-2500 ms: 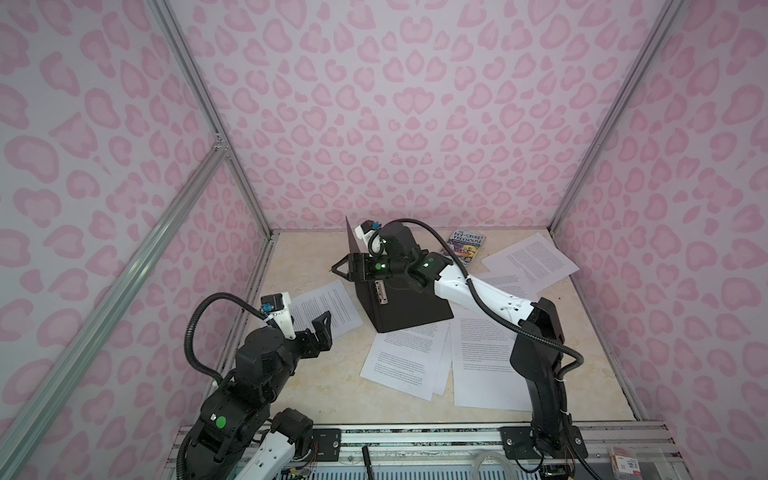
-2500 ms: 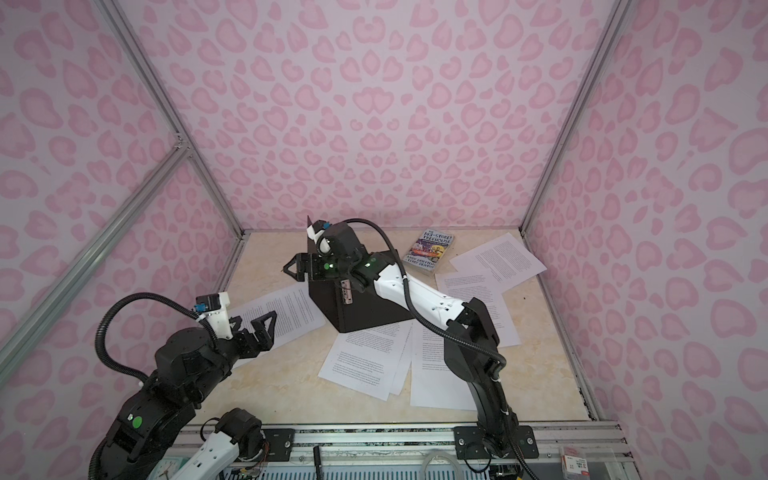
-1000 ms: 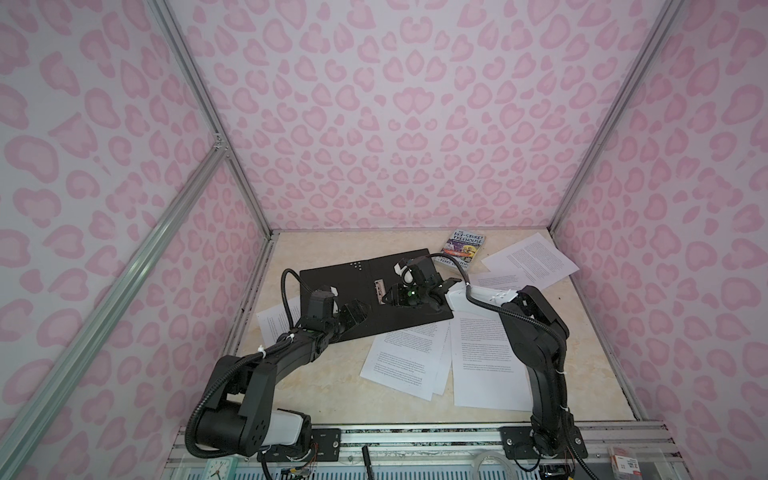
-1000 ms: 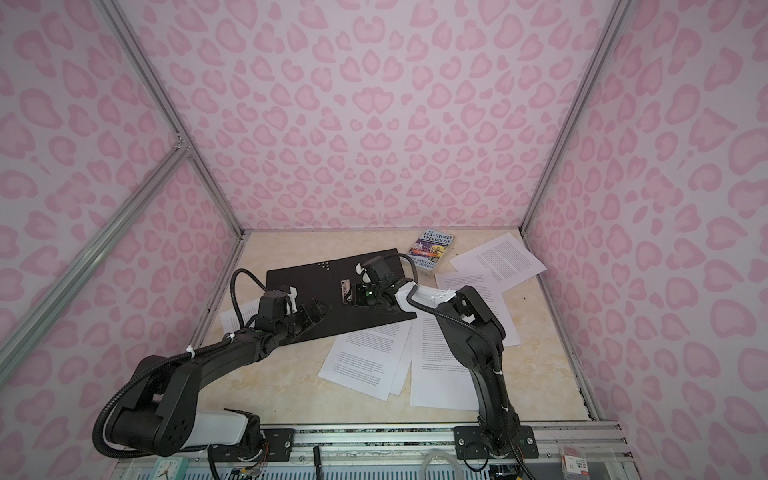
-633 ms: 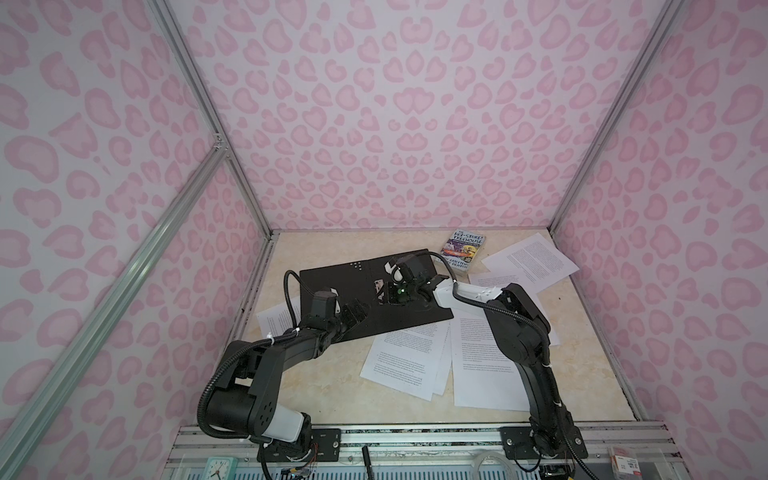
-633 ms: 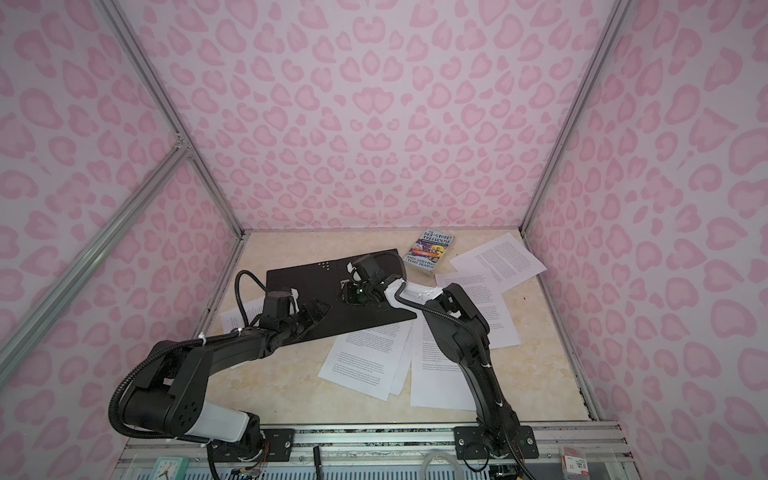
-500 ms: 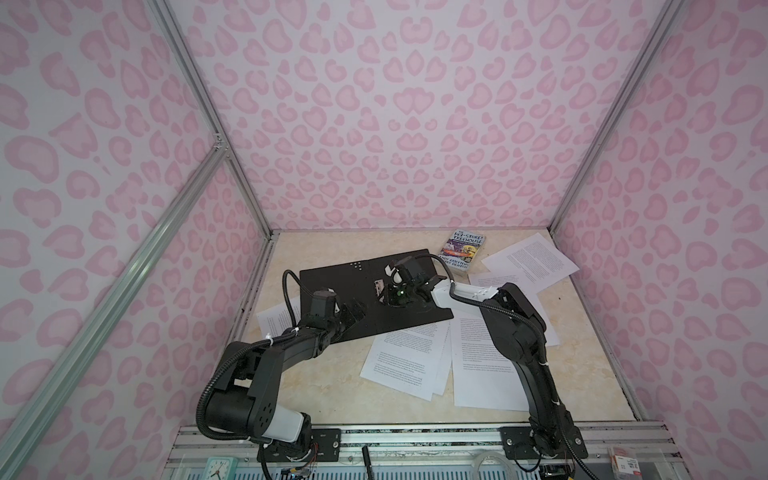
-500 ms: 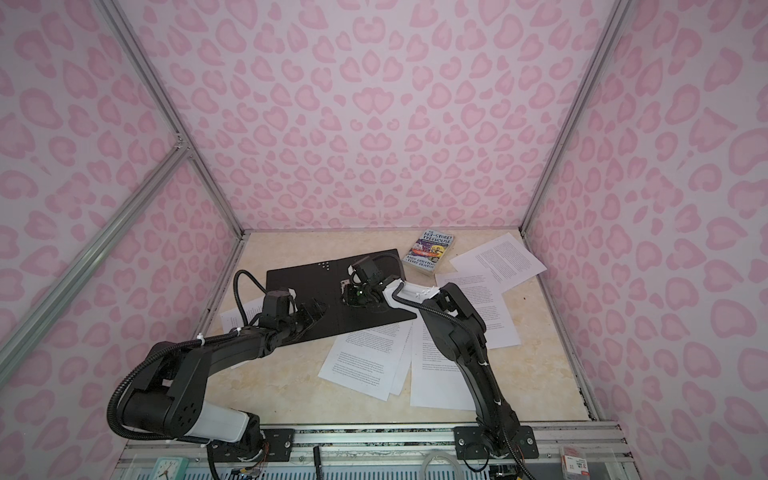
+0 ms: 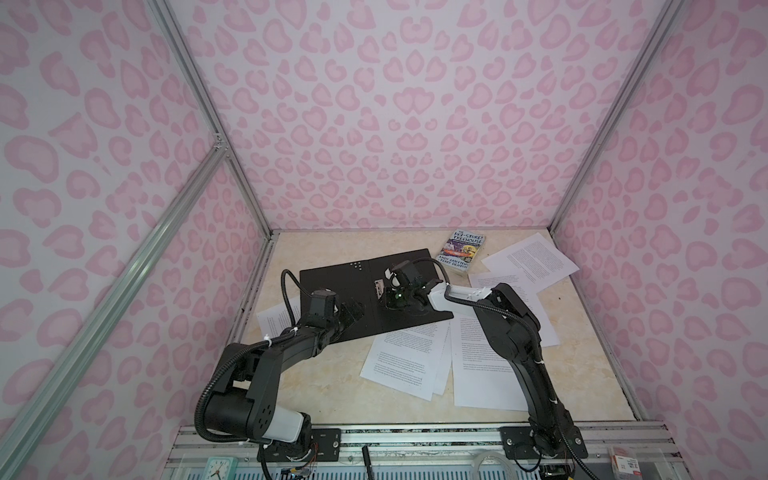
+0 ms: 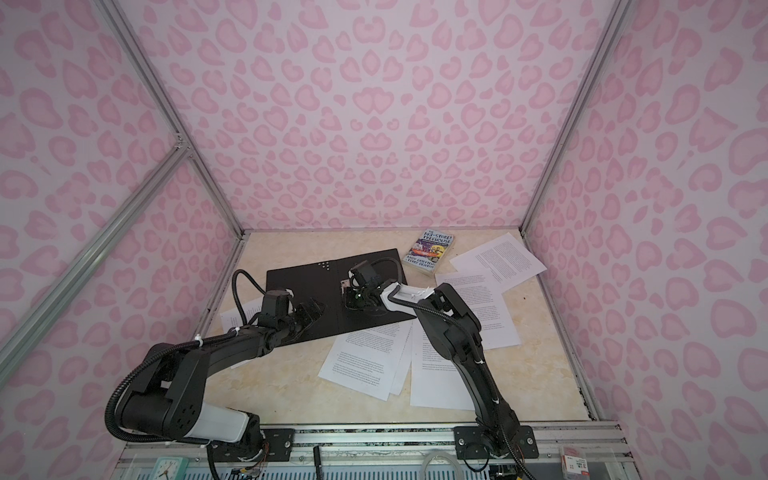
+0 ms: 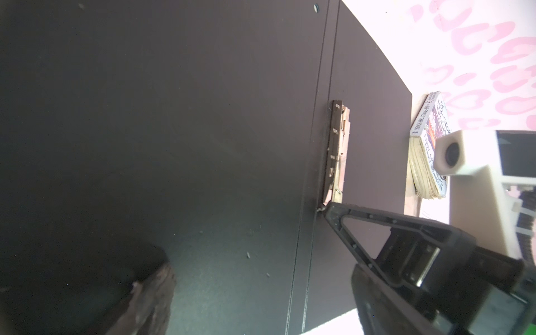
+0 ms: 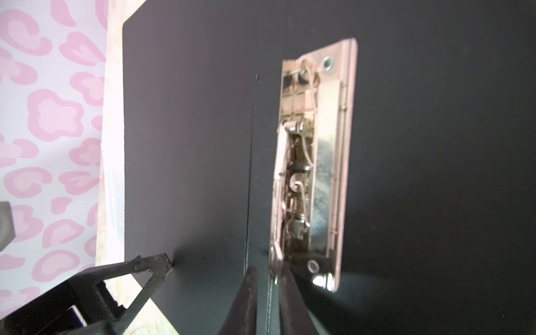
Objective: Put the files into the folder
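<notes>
Open folder [image 12: 188,145], laid flat with its black inside upward. A metal clip [image 12: 316,162] is fixed beside the crease. The right gripper [image 12: 269,271] is shown with its two fingers close together, flanking the clip's lever end; contact cannot be determined. A triangular finger [image 12: 145,268] of the left arm is set tip-first on the opposite panel, whose edge partly covers a printed sheet [image 12: 114,185]. A pink-patterned wall [image 12: 43,116] is seen beyond.

A robot lab cell, shown by aluminium framing [image 9: 210,120] and base-bolted arms [image 9: 515,332].
</notes>
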You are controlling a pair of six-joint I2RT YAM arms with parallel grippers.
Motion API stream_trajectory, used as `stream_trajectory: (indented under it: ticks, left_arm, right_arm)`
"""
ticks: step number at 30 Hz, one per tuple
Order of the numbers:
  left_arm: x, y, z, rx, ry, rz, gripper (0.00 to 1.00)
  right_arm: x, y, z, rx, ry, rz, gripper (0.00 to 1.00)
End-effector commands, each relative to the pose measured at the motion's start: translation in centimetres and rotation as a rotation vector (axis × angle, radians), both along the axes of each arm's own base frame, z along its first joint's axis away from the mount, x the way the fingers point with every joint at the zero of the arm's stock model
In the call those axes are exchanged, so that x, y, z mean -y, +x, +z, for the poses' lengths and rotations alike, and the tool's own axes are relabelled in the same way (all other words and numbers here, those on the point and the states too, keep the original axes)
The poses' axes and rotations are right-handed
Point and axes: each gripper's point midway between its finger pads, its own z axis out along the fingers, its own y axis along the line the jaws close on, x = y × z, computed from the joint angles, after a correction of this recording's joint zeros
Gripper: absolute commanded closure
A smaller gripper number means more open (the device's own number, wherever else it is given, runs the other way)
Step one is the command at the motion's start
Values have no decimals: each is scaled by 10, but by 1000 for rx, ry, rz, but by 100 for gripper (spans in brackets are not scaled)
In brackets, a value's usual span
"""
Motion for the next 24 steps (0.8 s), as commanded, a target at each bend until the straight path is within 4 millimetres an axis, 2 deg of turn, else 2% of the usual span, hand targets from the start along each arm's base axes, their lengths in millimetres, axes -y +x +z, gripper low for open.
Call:
stream_trajectory:
  ticks: [1,6,12,13,24]
  left_arm:
    - [-9,-18,-21,-111,37,23,3]
    - [-10,-18,-19,-105,39,24,3]
    - [-11,-18,-18,-102,44,27,3]
    - [-11,-18,-18,-100,44,27,3]
    - [-11,-18,-17,-100,44,29,3]
  right_arm:
    - [0,6,-2,6,5,-16,83]
    - [1,9,1,2,29,-20,81]
    - [4,14,4,1,41,-29,83]
    - [5,13,-9,-17,29,-29,84]
    - [4,12,-16,-31,18,-21,89]
